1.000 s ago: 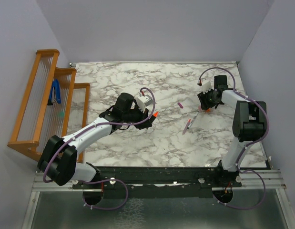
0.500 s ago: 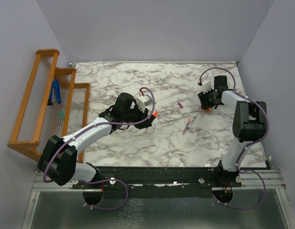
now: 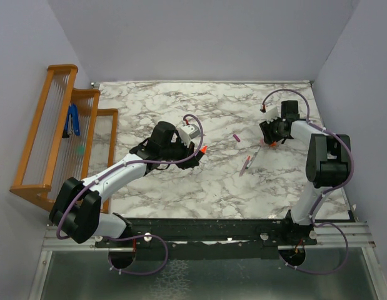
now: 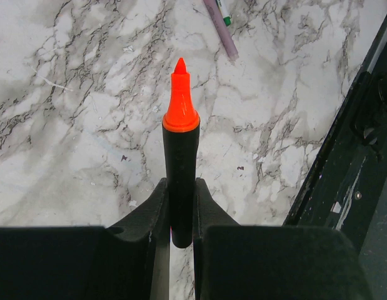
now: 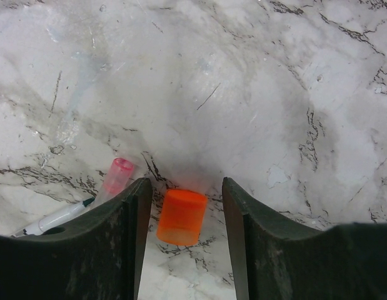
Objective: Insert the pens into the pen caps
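While clamped, stubby black marker (image 4: 180,181), orange-tipped

No readable text or labels

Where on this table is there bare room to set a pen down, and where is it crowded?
Free: the far strip of the table along the back wall, and the near patch between the left arm, the thin pens and the front rail. Crowded: around the right gripper, with the orange cap and pink cap, the purple cap nearby.
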Controlling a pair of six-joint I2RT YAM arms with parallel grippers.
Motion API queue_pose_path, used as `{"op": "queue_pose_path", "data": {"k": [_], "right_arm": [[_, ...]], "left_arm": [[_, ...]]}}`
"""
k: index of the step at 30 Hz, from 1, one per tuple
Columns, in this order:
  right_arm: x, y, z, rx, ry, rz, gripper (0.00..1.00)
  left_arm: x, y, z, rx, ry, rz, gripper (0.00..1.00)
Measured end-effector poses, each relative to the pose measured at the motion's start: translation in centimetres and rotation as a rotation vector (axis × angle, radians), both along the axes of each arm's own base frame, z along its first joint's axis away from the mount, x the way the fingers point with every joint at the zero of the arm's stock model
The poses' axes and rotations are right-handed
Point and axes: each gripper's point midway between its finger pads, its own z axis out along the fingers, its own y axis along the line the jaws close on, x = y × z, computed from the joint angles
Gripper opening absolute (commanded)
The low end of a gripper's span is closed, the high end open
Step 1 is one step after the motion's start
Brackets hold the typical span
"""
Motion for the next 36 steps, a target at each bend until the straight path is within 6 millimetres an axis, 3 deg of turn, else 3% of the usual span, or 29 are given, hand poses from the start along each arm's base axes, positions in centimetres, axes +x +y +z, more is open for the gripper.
{"op": "queue_pose_path", "data": {"k": [18,36], "right_arm": [[-0.7,-0.2,0.1,-0.008,-0.015,-0.008,0.53],[-1.2,0.1,-0.1,0.005,0.002,-0.008,0.43]], "left_arm": [[0.0,0.0,0.2,-0.003,-0.005,0.000,0.00],[0.0,0.0,0.3,-0.005,-0.008,0.000,0.00]]}}
